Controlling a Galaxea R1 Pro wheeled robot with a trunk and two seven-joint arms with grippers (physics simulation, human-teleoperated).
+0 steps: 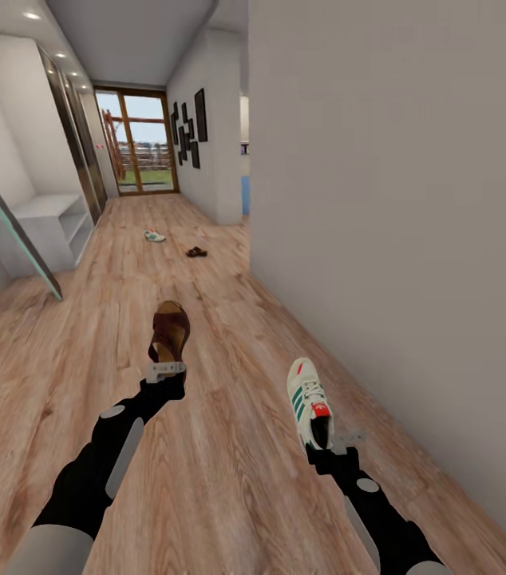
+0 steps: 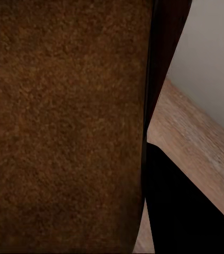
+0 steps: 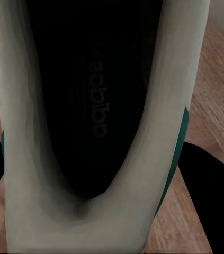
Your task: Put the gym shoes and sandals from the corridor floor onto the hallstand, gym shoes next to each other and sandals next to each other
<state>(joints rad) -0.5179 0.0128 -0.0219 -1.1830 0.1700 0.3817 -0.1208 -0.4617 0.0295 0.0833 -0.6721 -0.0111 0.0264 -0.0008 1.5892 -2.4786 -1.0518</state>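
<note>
Brown leather sandal (image 1: 170,329) clenched at its heel by left gripper (image 1: 165,371), toe pointing down the corridor. White green-striped sneaker (image 1: 308,402) gripped at heel by right gripper (image 1: 339,440), beside the wall (image 1: 397,208), lengthwise along it.

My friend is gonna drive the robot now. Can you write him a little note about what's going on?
Left hand: shut on a sandal.
Right hand: shut on a gym shoe.
Other gym shoe and other sandal lie on the floor far down the corridor.
Rack stands at the left wall.
Done: two picked up.
Left: rack these, fetch the rest, pair them.
</note>
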